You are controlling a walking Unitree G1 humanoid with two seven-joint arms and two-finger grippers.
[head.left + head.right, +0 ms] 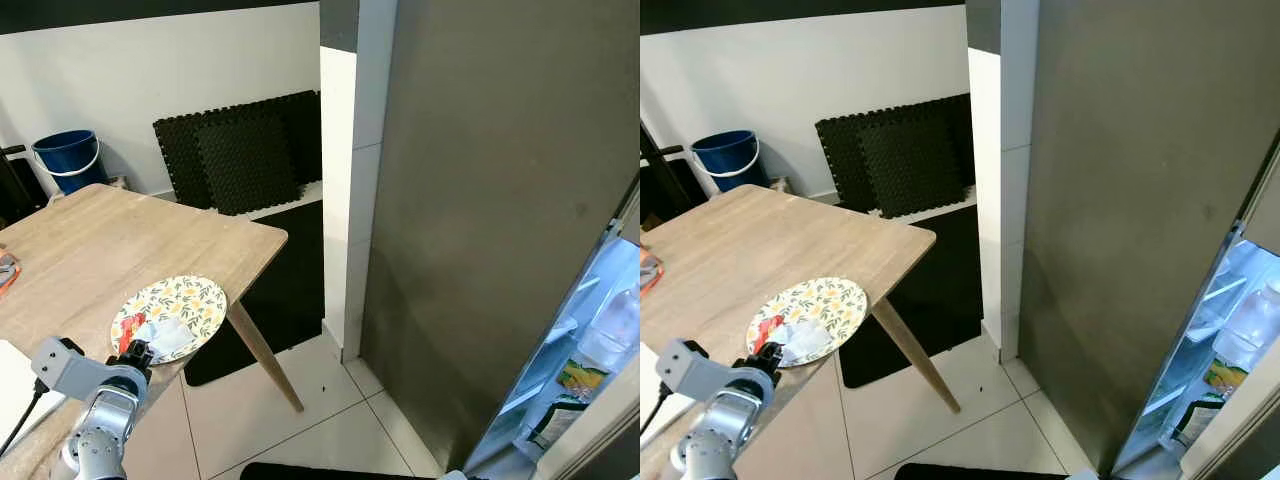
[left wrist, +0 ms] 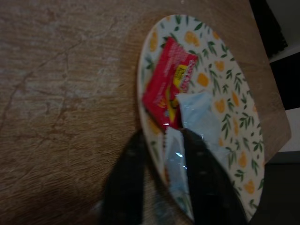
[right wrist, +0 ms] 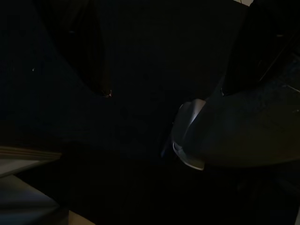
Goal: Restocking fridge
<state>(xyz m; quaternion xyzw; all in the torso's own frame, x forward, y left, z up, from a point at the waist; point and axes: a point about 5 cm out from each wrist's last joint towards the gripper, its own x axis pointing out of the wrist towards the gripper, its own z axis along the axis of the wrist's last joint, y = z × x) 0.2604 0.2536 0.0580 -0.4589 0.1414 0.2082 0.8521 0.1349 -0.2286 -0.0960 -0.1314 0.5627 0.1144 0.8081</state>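
My left fingers (image 2: pixel 161 178) are down at the near rim of the floral plate (image 1: pixel 205 300), which sits at the near edge of the wooden surface (image 1: pixel 120 240), close to its right corner. In my left wrist view the two black fingers stand a little apart, straddling the plate's rim: one over the bare wood just outside it, the other over the plate. Between them lies the near end of a clear, pale-blue wrapped packet (image 2: pixel 197 122). I judge they are closing on it or only lightly pinching it; I cannot tell whether they have a firm hold.

The packet's long axis runs roughly along my fingers' own line, away from the wrist toward the far side of the plate. Just beside it, partly under its edge, lies a red snack packet (image 2: pixel 166 79), slanted the same way and a bit farther out. So the thing to lift lies straight ahead of the fingers, not off to a side; a short close and a lift should take the pale one first.

Farther right, past the surface's corner and a strip of tiled floor, stands the fridge (image 1: pixel 500 200), with its lit door shelves (image 1: pixel 590 350) showing bottles and packs at the far right edge. That is where I judge the packets must go, a turn and a few steps to my right.

My right arm hangs idle; its wrist view is dark but shows its fingers standing well apart.
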